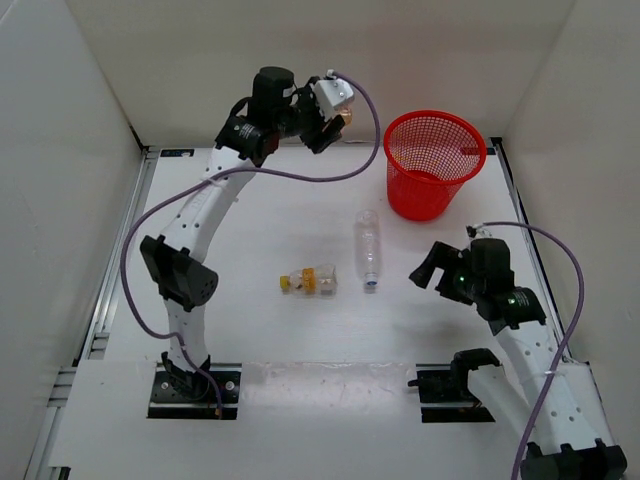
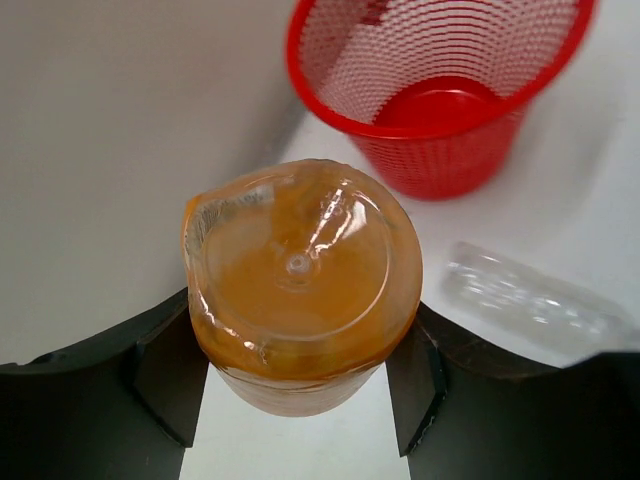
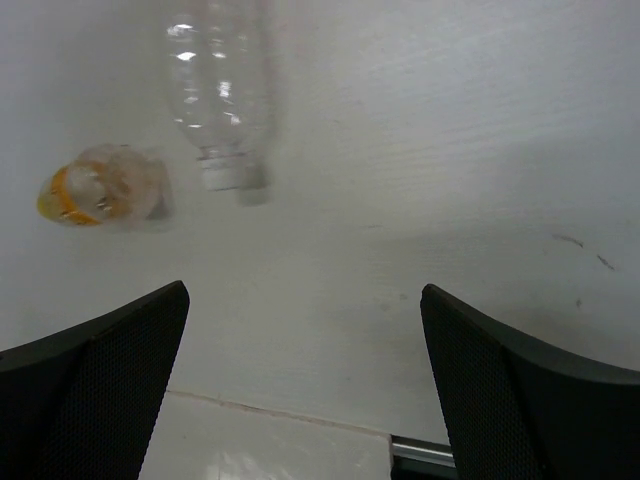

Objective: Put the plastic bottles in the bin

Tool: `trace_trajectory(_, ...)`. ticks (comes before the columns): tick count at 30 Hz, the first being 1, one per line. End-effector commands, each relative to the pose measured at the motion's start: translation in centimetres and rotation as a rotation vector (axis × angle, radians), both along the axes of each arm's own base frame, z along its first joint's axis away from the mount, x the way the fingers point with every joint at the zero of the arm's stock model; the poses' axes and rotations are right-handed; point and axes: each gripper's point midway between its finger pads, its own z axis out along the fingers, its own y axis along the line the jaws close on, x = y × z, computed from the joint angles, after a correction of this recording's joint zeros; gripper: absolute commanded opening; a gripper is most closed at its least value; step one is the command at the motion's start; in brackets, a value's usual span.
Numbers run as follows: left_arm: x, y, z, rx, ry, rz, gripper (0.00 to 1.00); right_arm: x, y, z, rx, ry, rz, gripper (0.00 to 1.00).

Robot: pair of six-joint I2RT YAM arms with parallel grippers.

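Left arm raised and stretched toward the far wall; left gripper (image 2: 300, 385) is clamped on the stubby orange-tinted plastic bottle (image 2: 300, 300), one black finger (image 2: 165, 375) pressed against each side. In the left wrist view the bottle's flat end faces the camera. In the top view only a bit of orange shows at the gripper tip (image 1: 338, 122), which is held in the air to the left of the round red plastic mesh bin (image 1: 435, 150), near it but not over the opening.

Bin stands upright at the far right of the white table (image 1: 250, 230), tapering to a narrower base. The left wrist view looks into it (image 2: 450, 160): solid red bottom, no bottle seen inside.

Slim clear plastic bottle (image 1: 368, 250) lies on its side at mid table, lengthwise away from the arms, with the bluish cap end toward the near edge. It also shows in the left wrist view (image 2: 530, 300) and blurred in the right wrist view (image 3: 215, 100).

Clear bottle with yellow cap and yellow-orange label (image 1: 312, 281) lies on its side just left of the slim one's cap end, not touching it; blurred in the right wrist view (image 3: 100, 190).

Right gripper (image 1: 432, 268) is low over the table to the right of the slim bottle, fingers spread apart with nothing between them, only bare table in the gap (image 3: 305, 330)
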Motion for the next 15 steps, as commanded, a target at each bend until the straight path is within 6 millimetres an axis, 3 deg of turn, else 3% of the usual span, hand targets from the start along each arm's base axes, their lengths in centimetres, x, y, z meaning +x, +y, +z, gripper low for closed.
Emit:
trace_trajectory(1, -3.8, 0.6, 2.3, -0.14, 0.096, -0.047, 0.1, 3.4, 2.3, 8.5, -0.025, -0.32, 0.156, 1.0)
trace_trajectory(4, -7.0, 0.1, 4.2, -0.269, 0.228, -0.11, 0.1, 4.8, 5.6, 13.8, 0.031, -0.493, 0.295, 1.0)
trace_trajectory(7, -11.3, -0.8, 6.8, -0.376, 0.366, -0.303, 0.1, 5.6, 10.0, 17.5, 0.122, -0.629, 0.442, 1.0)
trace_trajectory(8, -11.7, -1.1, 6.5, -0.414, 0.474, -0.339, 0.1, 5.3, 11.3, 18.9, 0.155, -0.67, 0.495, 1.0)
trace_trajectory(9, -13.7, -1.7, 6.7, -0.426, 0.556, -0.449, 0.1, 5.2, 13.2, 20.1, 0.186, -0.721, 0.547, 1.0)
trace_trajectory(11, -15.4, -2.2, 7.6, -0.458, 0.703, -0.54, 0.1, 5.3, 14.8, 21.1, 0.177, -0.773, 0.583, 1.0)
trace_trajectory(12, -15.0, -2.7, 6.5, -0.456, 0.78, -0.57, 0.1, 5.5, 16.1, 21.8, 0.171, -0.801, 0.6, 1.0)
trace_trajectory(14, -16.7, -3.5, 6.1, -0.432, 0.798, -0.641, 0.1, 5.4, 18.0, 21.5, 0.151, -0.806, 0.654, 1.0)
trace_trajectory(15, -16.8, -3.4, 5.9, -0.428, 0.792, -0.642, 0.1, 5.4, 18.5, 22.8, 0.165, -0.834, 0.662, 1.0)
